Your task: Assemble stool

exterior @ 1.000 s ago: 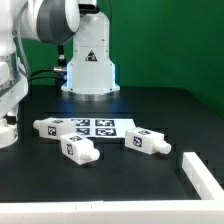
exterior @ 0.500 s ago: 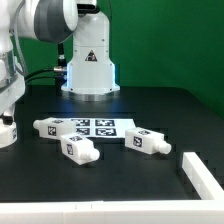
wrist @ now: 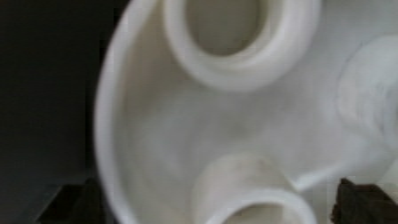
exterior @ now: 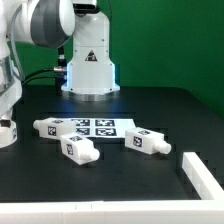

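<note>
The stool's round white seat (wrist: 169, 130) fills the wrist view from very close, showing two of its round sockets (wrist: 240, 30). My gripper (wrist: 217, 203) is open, with a dark fingertip (wrist: 71, 203) on either side of the seat; whether they touch it I cannot tell. In the exterior view my arm (exterior: 45, 22) reaches down at the far left, where the hand and seat are cut off by the picture's edge. Three short white legs with square tags lie on the black table: one (exterior: 47, 127) at the left, one (exterior: 80, 149) nearer the front, one (exterior: 147, 141) to the right.
The marker board (exterior: 93, 127) lies flat between the legs. A long white bar (exterior: 205, 176) lies at the table's front right. The arm's white base (exterior: 90, 60) stands at the back, in front of a green wall.
The arm's upper part has shifted slightly toward the exterior view's left. The legs, bar and marker board have not moved.
</note>
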{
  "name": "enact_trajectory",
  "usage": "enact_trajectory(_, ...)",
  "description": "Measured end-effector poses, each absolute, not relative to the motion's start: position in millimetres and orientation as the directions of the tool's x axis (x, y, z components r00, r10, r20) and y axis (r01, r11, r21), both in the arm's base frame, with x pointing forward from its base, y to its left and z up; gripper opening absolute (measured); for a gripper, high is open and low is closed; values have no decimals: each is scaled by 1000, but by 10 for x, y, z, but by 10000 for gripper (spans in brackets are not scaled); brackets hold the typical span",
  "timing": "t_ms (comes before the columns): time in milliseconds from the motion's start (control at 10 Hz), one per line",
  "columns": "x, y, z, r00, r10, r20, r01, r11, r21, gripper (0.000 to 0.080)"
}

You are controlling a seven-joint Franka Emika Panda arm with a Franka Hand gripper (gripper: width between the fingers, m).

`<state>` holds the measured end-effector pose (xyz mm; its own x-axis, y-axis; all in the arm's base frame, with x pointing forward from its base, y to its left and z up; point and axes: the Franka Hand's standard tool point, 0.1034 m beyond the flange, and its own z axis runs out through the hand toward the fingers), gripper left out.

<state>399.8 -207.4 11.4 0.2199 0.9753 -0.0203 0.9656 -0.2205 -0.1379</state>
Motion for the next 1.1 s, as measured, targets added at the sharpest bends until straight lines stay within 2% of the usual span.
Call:
enact_trajectory(200, 3991, -2074, 110, 219, 975, -21, 965, -220, -139, 649)
enact_trajectory(500, 3988, -2074, 108, 220, 975, -21, 965, -220, -140, 251)
enact_trajectory(600, 4035, -2042, 132, 233, 972, -23, 963, -234, -134, 251)
enact_trajectory(700, 4175, -1941, 214, 235, 972, -24, 965, -236, -111, 78)
enact_trajectory(800, 4309, -1870, 291, 260, 965, -29, 961, -261, -93, 25)
enact_trajectory(1000, 4533, -1895, 477, 254, 967, -35, 959, -256, -123, 5)
enact_trajectory(1100, 4662, -1875, 587, 255, 966, -48, 959, -259, -116, 2)
